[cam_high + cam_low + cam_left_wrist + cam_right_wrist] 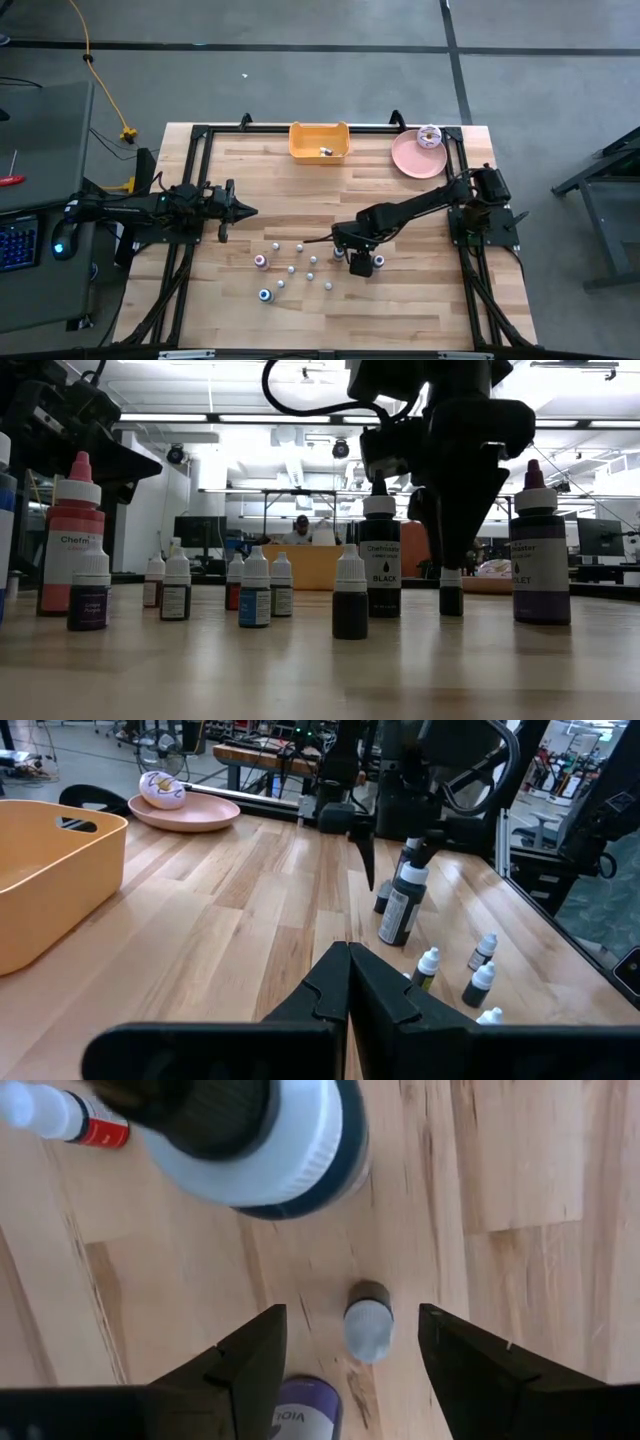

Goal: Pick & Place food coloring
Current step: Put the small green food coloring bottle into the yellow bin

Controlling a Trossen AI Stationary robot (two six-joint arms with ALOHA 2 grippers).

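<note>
Pale wood planks form the table [400, 300], on which the food coloring [292, 268] is scattered as small white-capped bottles across the middle. The right gripper [350, 1342] is lowered among them with its jaws spread wide, and one tiny bottle [368, 1320] is seen standing upright between the two fingers, apparently untouched by either, though contact is hard to judge from above. A larger bottle labelled BLACK [380, 555] stands just beside that gripper, and a purple bottle [540, 545] is placed near it on the other side. A pink-capped bottle [72, 535] stands at the left side of the group. The left gripper [243, 210] is held over the table's left part, well apart from the bottles, with its fingers pressed together. A yellow bin [319, 141] and a pink plate [413, 157] bearing a donut [430, 135] are set at the far edge.
</note>
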